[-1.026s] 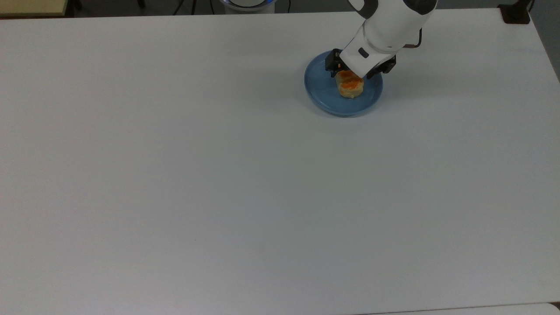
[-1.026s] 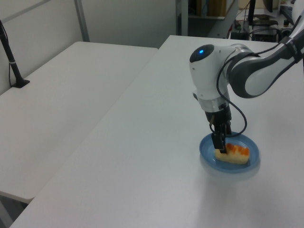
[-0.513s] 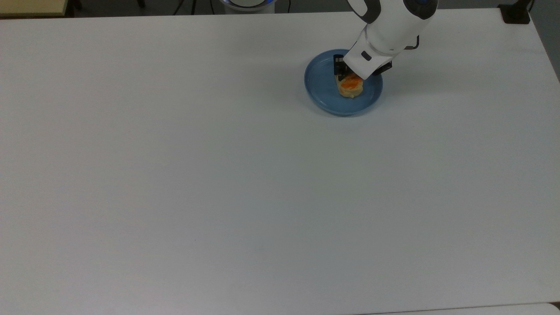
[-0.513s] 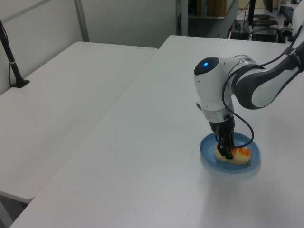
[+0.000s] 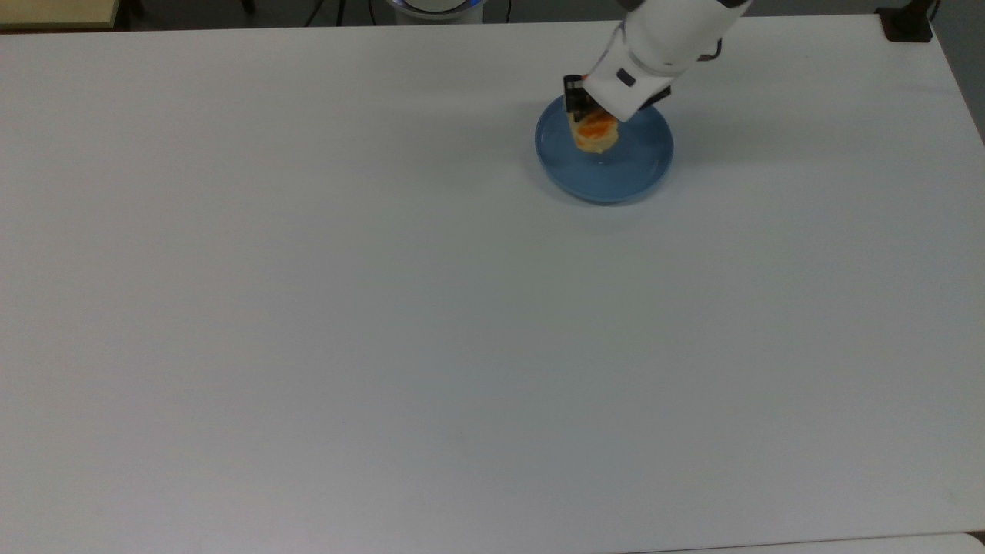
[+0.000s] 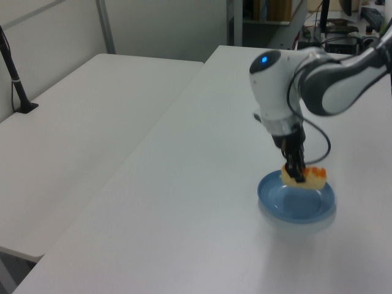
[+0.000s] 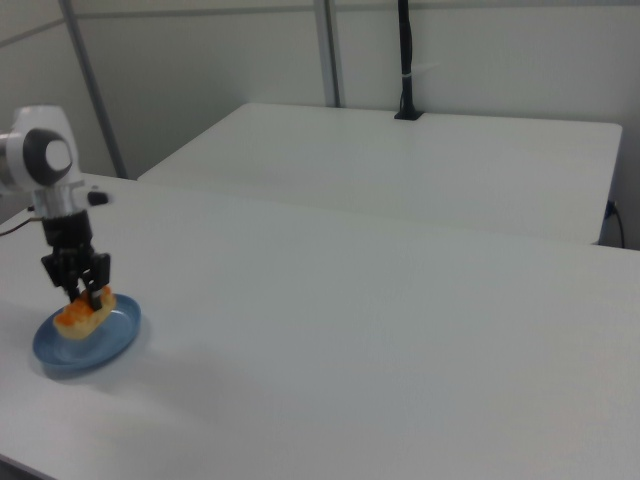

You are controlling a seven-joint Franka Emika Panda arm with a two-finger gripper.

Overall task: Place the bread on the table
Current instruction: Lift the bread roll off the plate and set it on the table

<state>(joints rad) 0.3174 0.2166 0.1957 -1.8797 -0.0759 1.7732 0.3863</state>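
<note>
While pinched between the jaws [image 6: 297, 176], hangs lifted just clear of the blue plate [image 6: 306, 209]: bread [image 6: 311, 177], gripped near one end, long axis roughly level and running off to the left view's right of the jaws. Sits above the plate's far-left part in the top view, bread [image 5: 593, 135] poking out below the jaws [image 5: 582, 115] toward the plate's middle. Seems the carry phase, not yet the set-down. Needs travel sideways past the plate's rim to bare counter [image 5: 308, 308], which lies open on every side; nearest clear surface probably toward the top view's left.
</note>
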